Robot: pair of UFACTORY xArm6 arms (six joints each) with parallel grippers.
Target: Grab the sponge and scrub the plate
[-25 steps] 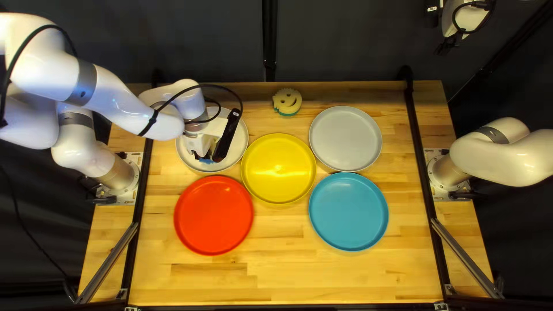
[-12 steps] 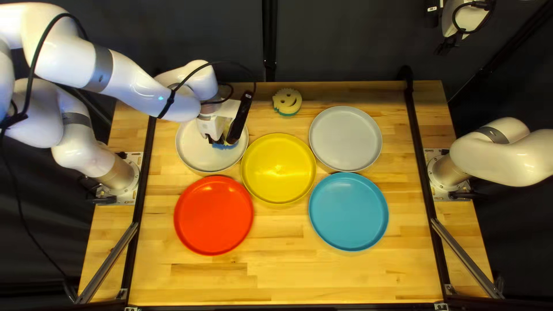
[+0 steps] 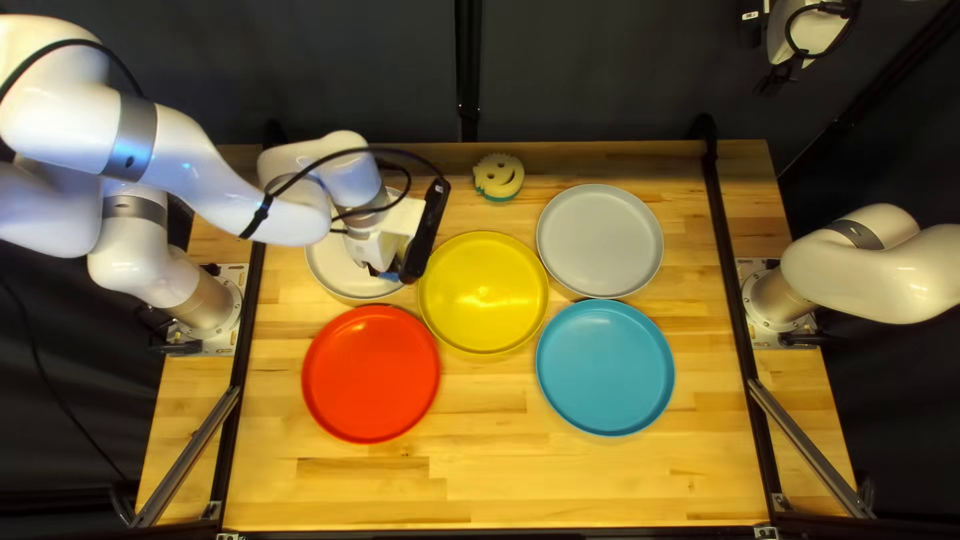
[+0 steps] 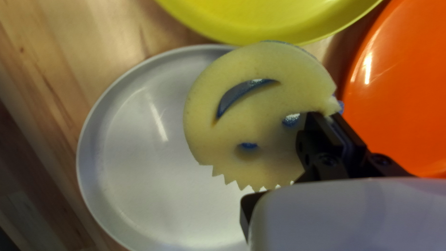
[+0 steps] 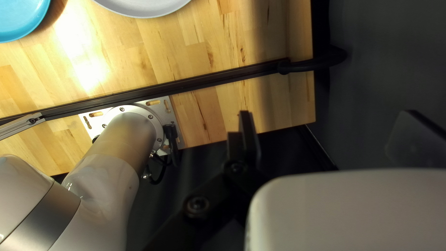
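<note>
One sponge (image 4: 253, 121), clenched in left pincer (image 3: 385, 270), has neared red plate (image 3: 371, 374); right pincer (image 3: 774, 82) released.

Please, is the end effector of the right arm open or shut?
Open: the right end effector has its fingers wide apart in its wrist view.

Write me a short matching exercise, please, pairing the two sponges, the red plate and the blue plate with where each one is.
Things:
1. Blue-backed sponge
2. Green-backed sponge
3. Red plate
4. Blue plate

Places:
A. On the near side of the grey plate
B. Near the far edge of the table, off every plate
C. Held in the left gripper
D. On the near side of the white plate

Pairs: 1-C, 2-B, 3-D, 4-A
</note>
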